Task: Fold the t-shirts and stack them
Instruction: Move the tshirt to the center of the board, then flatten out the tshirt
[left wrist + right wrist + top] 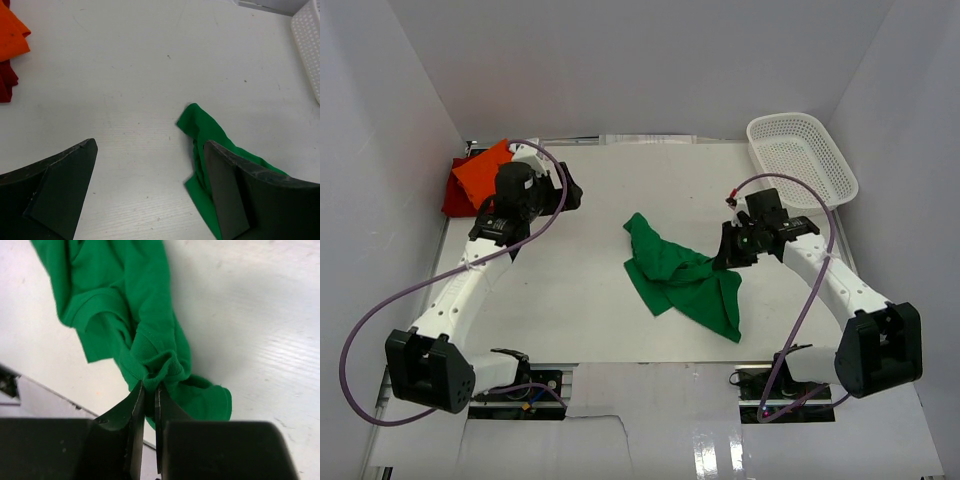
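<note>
lying crumpled mid-way across the tabletop [590, 320], the green shirt [675, 275] runs its long axis from far-left to near-right. the right tool [149, 387] is clenched on a bunched fold at its right edge. the left tool [150, 144], released wide, hangs well apart at far left beside the orange shirt [483, 175].

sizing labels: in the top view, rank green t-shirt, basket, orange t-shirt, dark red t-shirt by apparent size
green t-shirt and white mesh basket: alike, no ranking
orange t-shirt
dark red t-shirt, mostly hidden under the orange one
</note>
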Motion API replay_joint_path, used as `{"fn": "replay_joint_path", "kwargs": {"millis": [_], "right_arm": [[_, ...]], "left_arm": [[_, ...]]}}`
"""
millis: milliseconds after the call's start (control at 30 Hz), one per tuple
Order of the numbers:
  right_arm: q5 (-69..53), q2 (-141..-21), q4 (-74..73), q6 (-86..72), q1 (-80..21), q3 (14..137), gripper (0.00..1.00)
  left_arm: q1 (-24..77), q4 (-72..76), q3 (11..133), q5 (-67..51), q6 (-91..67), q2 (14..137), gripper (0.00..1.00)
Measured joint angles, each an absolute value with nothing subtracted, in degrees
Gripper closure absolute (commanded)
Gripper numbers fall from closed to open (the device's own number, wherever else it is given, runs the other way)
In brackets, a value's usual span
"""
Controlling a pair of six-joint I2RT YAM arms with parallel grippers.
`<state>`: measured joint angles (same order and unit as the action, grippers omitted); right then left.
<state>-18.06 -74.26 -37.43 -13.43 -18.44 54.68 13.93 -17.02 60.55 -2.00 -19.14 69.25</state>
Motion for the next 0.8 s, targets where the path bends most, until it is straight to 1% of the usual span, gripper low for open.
{"fn": "replay_joint_path", "kwargs": {"millis": [133, 233, 267, 300, 333, 367, 467, 567, 633, 700, 800], "right_arm": [[-9.1, -72.3, -37.7, -13.5, -18.9, 55.7, 0.92], [-0.1, -72.1, -39.7, -14.1, -19.3, 57.0, 0.92], [3.0, -72.2, -40.7, -14.6, -19.4, 57.3, 0.85], [5.8, -72.5, -41.7, -15.0, -19.4, 57.5, 0.37], [8.7, -73.1, -42.8, -16.2, -19.4, 57.7, 0.04], [10.8, -73.7, -43.7, -16.4, -19.5, 57.8, 0.1], [14.4, -75.3, -44.9, -16.8, -21.6, 57.9, 0.1], [14.2, -77.0, -45.3, -16.2, -28.2, 60.6, 0.1], [13.2, -79.0, -44.4, -15.5, -32.2, 64.5, 0.06], [11.3, -81.9, -42.7, -14.2, -35.6, 69.0, 0.0], [9.2, -86.7, -38.9, -11.5, -38.5, 73.3, 0.0]], "left_arm": [[13.8, -19.2, 61.9, -0.2, -20.0, 72.2, 0.02], [13.8, -20.4, 61.9, 0.3, -20.3, 72.8, 0.02], [13.8, -20.6, 61.9, 0.3, -20.4, 72.8, 0.02], [13.8, -20.7, 61.9, 0.4, -20.4, 72.8, 0.02], [13.8, -20.7, 61.9, 0.5, -20.4, 72.8, 0.02], [13.8, -20.8, 61.9, 0.5, -20.4, 72.8, 0.02], [13.8, -21.0, 61.9, 0.8, -20.4, 72.8, 0.02], [13.8, -21.1, 61.9, 2.3, -20.6, 72.8, 0.02], [13.4, -21.6, 61.9, 4.0, -21.4, 72.8, 0.02], [11.8, -22.7, 62.1, 4.3, -22.7, 73.1, 0.02], [7.6, -23.3, 62.8, 3.8, -24.8, 74.5, 0.02]]}}
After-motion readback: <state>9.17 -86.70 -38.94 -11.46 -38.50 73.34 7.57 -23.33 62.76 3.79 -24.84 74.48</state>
